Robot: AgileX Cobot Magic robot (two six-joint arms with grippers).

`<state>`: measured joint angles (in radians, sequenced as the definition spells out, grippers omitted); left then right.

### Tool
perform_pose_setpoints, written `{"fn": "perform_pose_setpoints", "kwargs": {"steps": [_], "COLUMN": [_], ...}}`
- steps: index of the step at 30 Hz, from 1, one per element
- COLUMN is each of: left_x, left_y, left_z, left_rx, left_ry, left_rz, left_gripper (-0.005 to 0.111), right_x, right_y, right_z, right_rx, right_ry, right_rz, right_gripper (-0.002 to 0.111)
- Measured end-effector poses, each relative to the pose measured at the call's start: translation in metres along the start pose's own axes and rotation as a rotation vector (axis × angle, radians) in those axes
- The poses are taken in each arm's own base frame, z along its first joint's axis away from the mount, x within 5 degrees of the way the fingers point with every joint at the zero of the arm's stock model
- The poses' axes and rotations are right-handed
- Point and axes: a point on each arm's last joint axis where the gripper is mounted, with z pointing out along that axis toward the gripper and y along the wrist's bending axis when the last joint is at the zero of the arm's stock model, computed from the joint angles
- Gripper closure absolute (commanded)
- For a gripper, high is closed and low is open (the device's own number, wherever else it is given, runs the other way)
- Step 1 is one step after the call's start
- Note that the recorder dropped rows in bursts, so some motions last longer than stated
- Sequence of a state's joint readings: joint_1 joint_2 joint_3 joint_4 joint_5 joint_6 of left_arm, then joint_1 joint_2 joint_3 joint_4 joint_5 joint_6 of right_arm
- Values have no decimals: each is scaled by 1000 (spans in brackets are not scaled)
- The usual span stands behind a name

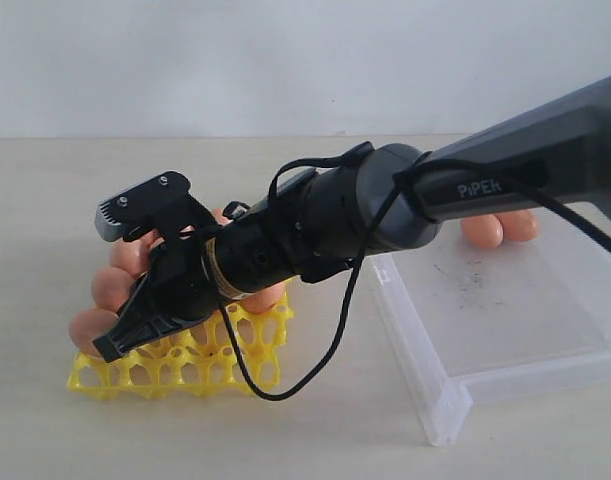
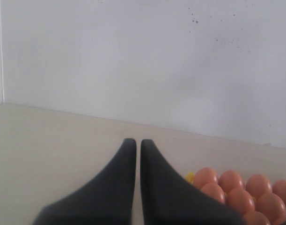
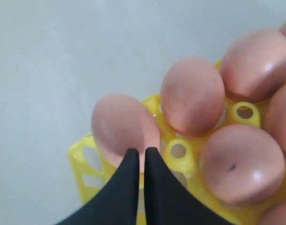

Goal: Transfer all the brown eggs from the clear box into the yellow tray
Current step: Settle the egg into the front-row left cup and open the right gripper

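- Surface [image 1: 315, 440], pale beige, carries the yellow tray [image 1: 175, 372] on the left of the exterior view and the clear box [image 1: 437, 405] on the right, well apart.
- The front cups of the yellow tray stand open. Brown eggs [image 1: 111, 287] fill the cups along its left side and further back.
- The right pincer [image 1: 107, 347] reaches across from the right and hangs tilted down over the tray's front left corner.
- In the right wrist view, the right pincer [image 3: 138, 151] has its two black fingers drawn to a narrow slit with nothing between them. Its tips are in front of the corner egg [image 3: 124, 126], but whether they touch it cannot be told.
- More brown eggs sit in the neighbouring cups of the yellow tray [image 3: 82, 159].
- A black cable [image 1: 330, 350] loops down from the grey arm [image 1: 525, 150] to near the tray's edge.
- The clear box shows a floor with dark scuffs. Two brown eggs [image 1: 482, 231] lie side by side at its far corner, partly hidden behind the arm.
- The left pincer [image 2: 135, 141] is off to one side above the surface [image 2: 49, 140]. Its fingers are nearly together and grip nothing. A cluster of brown eggs [image 2: 231, 187] lies beyond it.
- A plain white wall [image 1: 285, 60] closes the scene.
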<state>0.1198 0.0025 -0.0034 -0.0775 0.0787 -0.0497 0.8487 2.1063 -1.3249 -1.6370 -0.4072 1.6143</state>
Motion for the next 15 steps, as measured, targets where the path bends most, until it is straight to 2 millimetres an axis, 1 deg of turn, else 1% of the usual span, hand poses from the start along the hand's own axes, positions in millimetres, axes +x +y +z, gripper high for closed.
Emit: {"fn": "perform_pose_setpoints", "kwargs": {"steps": [15], "left_x": [0], "left_y": [0], "left_z": [0], "left_rx": [0], "left_ry": [0], "left_rz": [0], "left_gripper": [103], "right_x": [0], "right_y": [-1], "right_z": [0], "right_rx": [8], "right_ry": [1], "right_rz": [-4], "right_gripper": [109]}}
